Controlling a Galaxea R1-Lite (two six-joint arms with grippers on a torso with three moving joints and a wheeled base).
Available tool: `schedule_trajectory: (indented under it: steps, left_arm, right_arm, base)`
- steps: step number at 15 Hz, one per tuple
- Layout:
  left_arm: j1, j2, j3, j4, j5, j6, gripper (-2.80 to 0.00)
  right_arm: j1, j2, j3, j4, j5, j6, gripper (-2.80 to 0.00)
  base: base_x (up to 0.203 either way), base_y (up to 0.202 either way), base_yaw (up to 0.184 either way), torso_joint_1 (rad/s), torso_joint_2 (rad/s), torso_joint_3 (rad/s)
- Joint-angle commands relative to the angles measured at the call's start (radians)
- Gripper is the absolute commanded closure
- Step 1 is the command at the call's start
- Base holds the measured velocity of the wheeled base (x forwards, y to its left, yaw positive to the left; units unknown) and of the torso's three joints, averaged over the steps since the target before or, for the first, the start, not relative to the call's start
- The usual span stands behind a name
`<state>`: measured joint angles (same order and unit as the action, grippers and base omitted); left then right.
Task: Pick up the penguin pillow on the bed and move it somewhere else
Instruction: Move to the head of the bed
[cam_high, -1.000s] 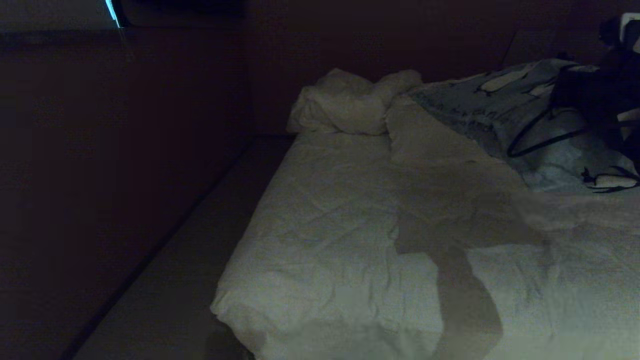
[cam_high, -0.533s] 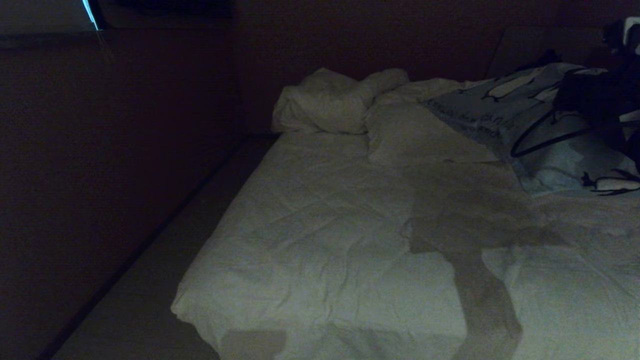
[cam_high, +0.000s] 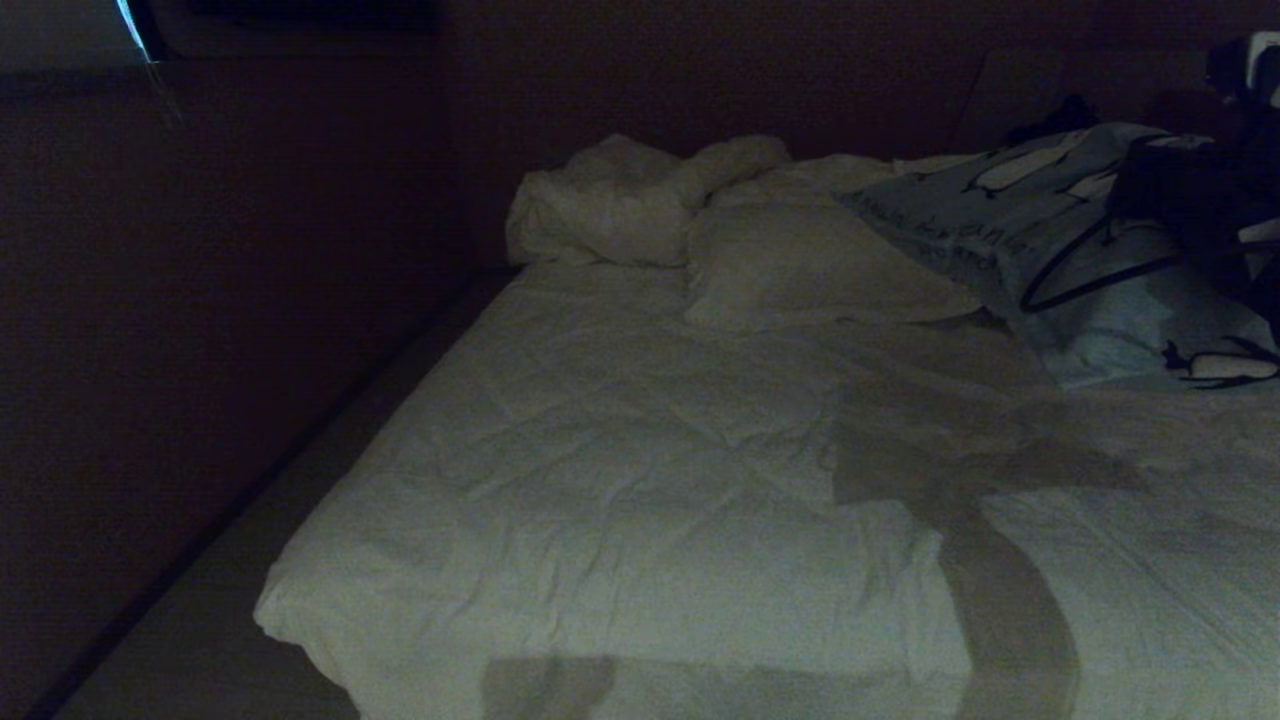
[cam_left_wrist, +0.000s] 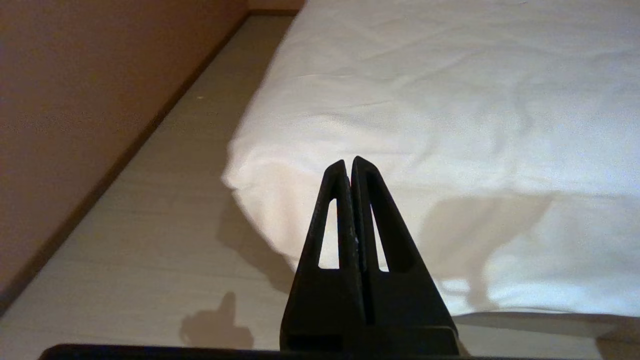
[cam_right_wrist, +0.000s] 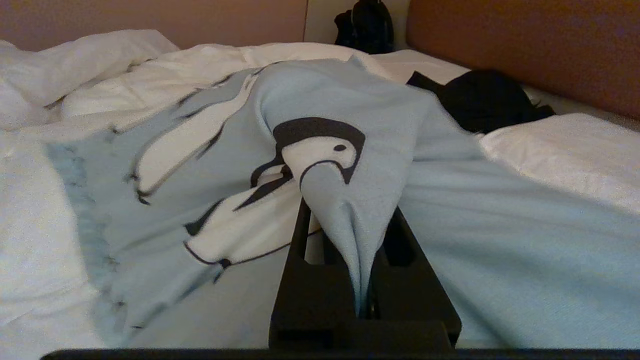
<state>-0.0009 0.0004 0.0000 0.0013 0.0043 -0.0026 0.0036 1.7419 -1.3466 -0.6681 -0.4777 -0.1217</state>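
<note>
The penguin pillow (cam_high: 985, 215), light blue with black-and-white penguins, lies bunched at the far right of the bed (cam_high: 620, 480). My right gripper (cam_high: 1180, 195) reaches in from the right edge of the head view, a dark shape over the pillow. In the right wrist view this gripper (cam_right_wrist: 350, 207) is shut on a pinched fold of the penguin pillow (cam_right_wrist: 350, 95), whose cloth rises from between the fingers. My left gripper (cam_left_wrist: 348, 162) is shut on nothing and hangs parked beside a corner of the bed (cam_left_wrist: 450, 100), above the floor.
Two white pillows (cam_high: 620, 200) (cam_high: 800, 265) lie at the head of the bed, left of the penguin pillow. Black items (cam_right_wrist: 480, 97) (cam_right_wrist: 367, 25) sit beyond it near the brown headboard. A pale floor strip (cam_left_wrist: 150, 225) runs between bed and wall.
The whole head view has shifted, the bed sliding left in the picture. The penguin pillow stays with my right gripper and has come off the near white pillow, now more uncovered.
</note>
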Motion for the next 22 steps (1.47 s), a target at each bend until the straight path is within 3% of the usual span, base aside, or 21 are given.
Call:
schedule_trajectory:
  steps: [1, 22]
  left_arm:
    - [0.001, 0.0, 0.002, 0.001, 0.0, 0.0, 0.0]
    - [0.001, 0.0, 0.002, 0.0, 0.0, 0.001, 0.0]
  right_arm:
    - [-0.001, 0.002, 0.0, -0.004, -0.002, -0.001, 0.0]
    - [-0.032, 0.019, -0.015, -0.004, 0.029, -0.003, 0.0]
  base:
    - [0.0, -0.197, 0.003, 0.002, 0.0, -0.002]
    - [0.0, -0.195, 0.0, 0.003, 0.0, 0.001]
